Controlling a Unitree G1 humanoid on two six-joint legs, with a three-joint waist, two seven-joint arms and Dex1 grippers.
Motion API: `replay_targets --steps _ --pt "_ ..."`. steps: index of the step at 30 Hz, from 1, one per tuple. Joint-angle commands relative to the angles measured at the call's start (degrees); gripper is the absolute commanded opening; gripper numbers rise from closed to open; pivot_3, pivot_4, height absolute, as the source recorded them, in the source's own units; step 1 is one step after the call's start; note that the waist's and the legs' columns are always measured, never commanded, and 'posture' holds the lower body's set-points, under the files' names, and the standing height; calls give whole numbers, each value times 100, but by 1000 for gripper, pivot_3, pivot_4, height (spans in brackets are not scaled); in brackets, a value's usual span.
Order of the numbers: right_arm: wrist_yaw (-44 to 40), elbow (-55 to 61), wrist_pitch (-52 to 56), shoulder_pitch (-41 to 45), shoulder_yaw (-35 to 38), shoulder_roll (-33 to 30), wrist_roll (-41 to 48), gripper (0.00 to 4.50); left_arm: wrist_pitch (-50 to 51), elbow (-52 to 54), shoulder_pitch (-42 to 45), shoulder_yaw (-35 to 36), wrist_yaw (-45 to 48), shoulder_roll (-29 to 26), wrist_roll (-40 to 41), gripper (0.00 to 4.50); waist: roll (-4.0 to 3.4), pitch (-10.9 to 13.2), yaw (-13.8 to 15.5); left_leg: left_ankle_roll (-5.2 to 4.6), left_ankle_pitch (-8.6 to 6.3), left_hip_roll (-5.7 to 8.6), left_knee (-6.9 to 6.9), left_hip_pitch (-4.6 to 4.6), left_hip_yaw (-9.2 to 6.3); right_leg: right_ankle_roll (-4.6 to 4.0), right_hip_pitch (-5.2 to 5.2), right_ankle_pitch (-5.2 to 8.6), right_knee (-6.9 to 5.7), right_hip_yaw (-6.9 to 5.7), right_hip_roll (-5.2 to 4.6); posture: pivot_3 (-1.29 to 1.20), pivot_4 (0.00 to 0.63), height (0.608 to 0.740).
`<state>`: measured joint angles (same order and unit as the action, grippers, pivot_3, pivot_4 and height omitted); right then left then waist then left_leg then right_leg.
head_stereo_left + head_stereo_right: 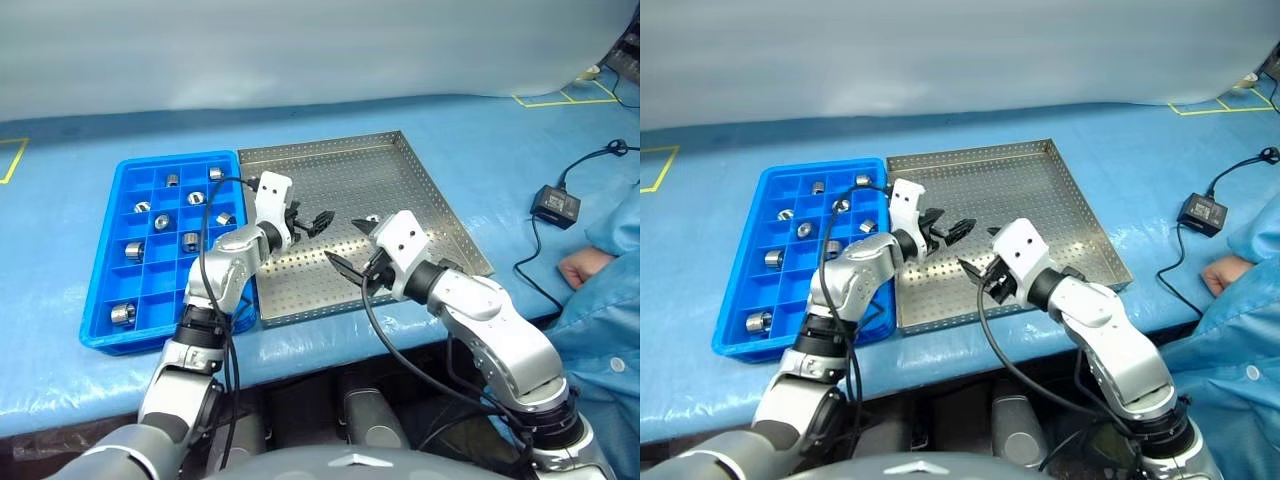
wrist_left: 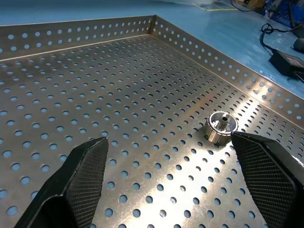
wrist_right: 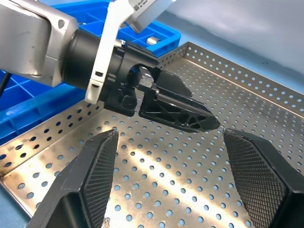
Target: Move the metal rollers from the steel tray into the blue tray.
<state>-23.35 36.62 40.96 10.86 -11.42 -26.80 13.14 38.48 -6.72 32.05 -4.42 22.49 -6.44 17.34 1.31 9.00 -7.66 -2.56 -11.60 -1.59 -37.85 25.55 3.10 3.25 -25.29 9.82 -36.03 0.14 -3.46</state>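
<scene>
Both end effectors hover over the steel tray (image 1: pixel 400 170), fingers spread and empty: the left end effector (image 1: pixel 312 222) near one of two rollers left there, the right end effector (image 1: pixel 352 247) beside it. Other metal rollers (image 1: pixel 190 240) sit in the blue tray (image 1: pixel 100 335).

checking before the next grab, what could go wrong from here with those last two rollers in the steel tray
1. The left gripper and right gripper hang open close together over the steel tray; they could collide.
2. One roller sits beside one left finger, not centred between them; closing may knock it away.
3. Cables loop off both wrists and may snag on the blue tray.
</scene>
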Motion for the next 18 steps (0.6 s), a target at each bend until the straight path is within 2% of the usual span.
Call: replay_targets --steps 1,8,12,18 --pt "409 -109 348 165 244 -151 -453 3695 -26 -8 303 -439 467 -59 -102 4500 0 0 28 0 0 0 -2 0 0 0 2 0 0 0 0 -225 150 740" --pt "49 247 665 -260 -131 -982 -813 3695 -331 -877 843 -998 1147 51 -368 4500 -1 -1 60 -7 -4 8 3 4 2 -4 -3 1 4 3 -4 -266 150 740" --pt "305 184 1166 -478 -245 -1370 -1317 3695 -552 -1231 1012 -1257 1530 183 -500 4500 -1 -1 -11 -8 -5 8 6 4 9 -6 -10 3 3 9 0 -299 150 740" --pt "467 323 1459 -565 -90 -1185 -1451 3695 -948 -1893 1240 -1596 1637 405 -953 4500 -1 -1 -123 -8 -5 3 -4 2 12 -1 -6 2 2 11 -3 -339 150 740"
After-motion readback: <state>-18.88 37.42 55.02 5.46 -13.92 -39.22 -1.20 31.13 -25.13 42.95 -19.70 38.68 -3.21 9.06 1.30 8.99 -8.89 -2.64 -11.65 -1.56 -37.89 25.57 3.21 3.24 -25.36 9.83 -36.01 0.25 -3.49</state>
